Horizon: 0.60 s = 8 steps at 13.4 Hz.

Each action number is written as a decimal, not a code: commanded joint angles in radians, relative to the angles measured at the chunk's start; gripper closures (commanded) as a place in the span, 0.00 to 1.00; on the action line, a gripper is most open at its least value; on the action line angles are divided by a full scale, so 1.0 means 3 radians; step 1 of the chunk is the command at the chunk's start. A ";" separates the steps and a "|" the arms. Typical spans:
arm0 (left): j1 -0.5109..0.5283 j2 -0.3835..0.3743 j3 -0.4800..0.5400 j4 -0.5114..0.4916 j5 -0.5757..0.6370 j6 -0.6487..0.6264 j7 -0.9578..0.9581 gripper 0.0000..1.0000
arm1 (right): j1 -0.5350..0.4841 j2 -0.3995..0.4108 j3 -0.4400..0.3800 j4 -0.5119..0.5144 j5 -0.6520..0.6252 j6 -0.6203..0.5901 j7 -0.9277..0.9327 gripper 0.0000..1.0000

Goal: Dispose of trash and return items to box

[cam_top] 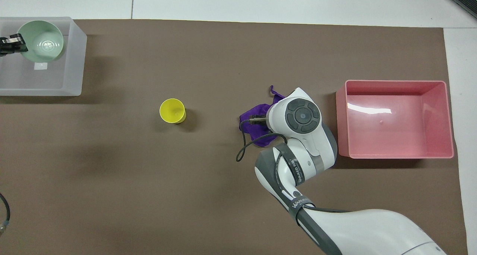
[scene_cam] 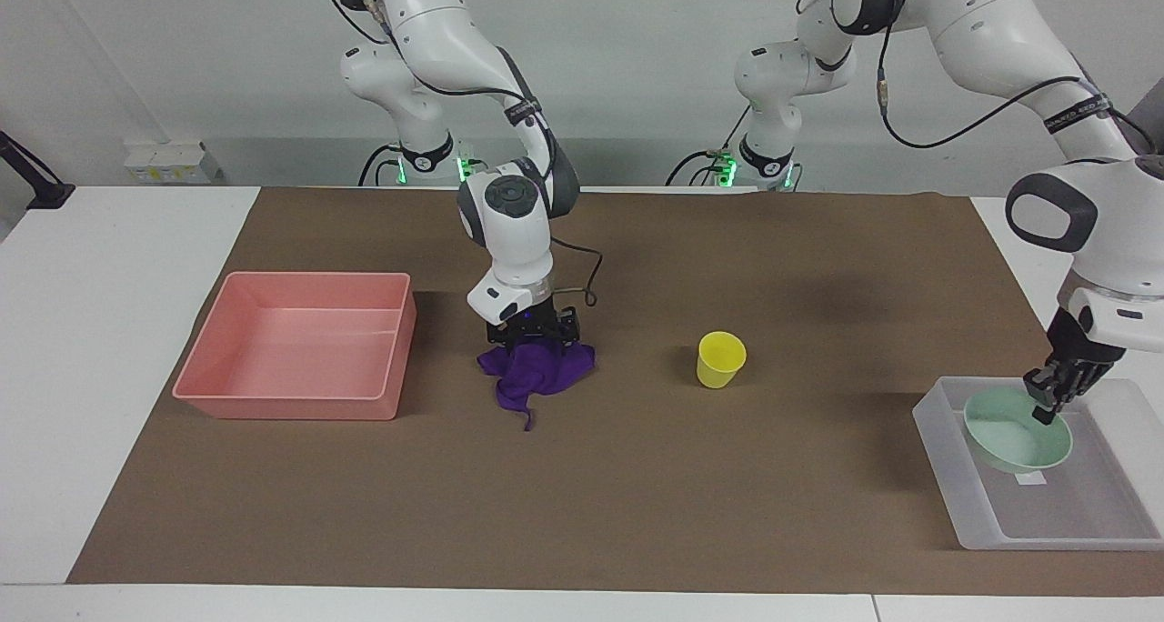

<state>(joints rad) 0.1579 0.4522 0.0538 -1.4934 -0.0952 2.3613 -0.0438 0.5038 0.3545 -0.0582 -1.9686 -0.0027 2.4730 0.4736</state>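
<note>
- Left hand [scene_cam: 1053,402]: fingers closed on the rim of the pale mint-green bowl [scene_cam: 1017,433], at the rim's edge toward the left arm's end of the bench. The bowl hangs tilted over the translucent whitish box [scene_cam: 937,440], above the small white sticker [scene_cam: 1031,479] on the box floor. Whether the bowl already touches the floor cannot be told.
- Right hand [scene_cam: 535,338]: lowered onto the deep-purple cloth [scene_cam: 532,376], fingers spread wide and down in the fabric, not closed on it. The overhead view hides the tips under the wrist.
- Cloth: crumpled on the brown mat [scene_cam: 582,513], between the pink tray [scene_cam: 291,395] and the yellow cup [scene_cam: 721,359]; thin corner dangling away from the robots.
- Pink tray: toward the right arm's end of the bench, just beside the cloth, nothing in it.
- Yellow cup: upright on the mat, well apart from both hands, roughly midway between cloth and box.
- Governing relation: the cloth lies directly under the right hand, with the pink tray beside it at that arm's end; judged next step there is closing and a short sideways carry. The box lies directly under the bowl, so the left hand likely only needs to lower and let go.
</note>
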 commanded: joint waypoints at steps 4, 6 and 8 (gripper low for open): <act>0.0108 0.0583 0.0030 0.0453 0.0205 0.0207 -0.0038 1.00 | -0.0013 -0.0011 0.0000 -0.0121 0.0076 0.0189 -0.0055 1.00; 0.0179 0.0610 0.0030 0.0336 0.0215 0.0325 -0.0038 1.00 | -0.0012 -0.0021 0.0000 -0.0111 0.0071 0.0163 0.0103 1.00; 0.0184 0.0569 0.0030 0.0132 0.0225 0.0422 -0.0023 1.00 | -0.0018 -0.0057 -0.0015 -0.0075 0.0009 -0.0050 0.0083 1.00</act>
<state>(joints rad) 0.2056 0.6309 0.0656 -1.4097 -0.0544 2.4462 -0.0435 0.5035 0.3610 -0.0613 -1.9880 -0.0027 2.5069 0.4873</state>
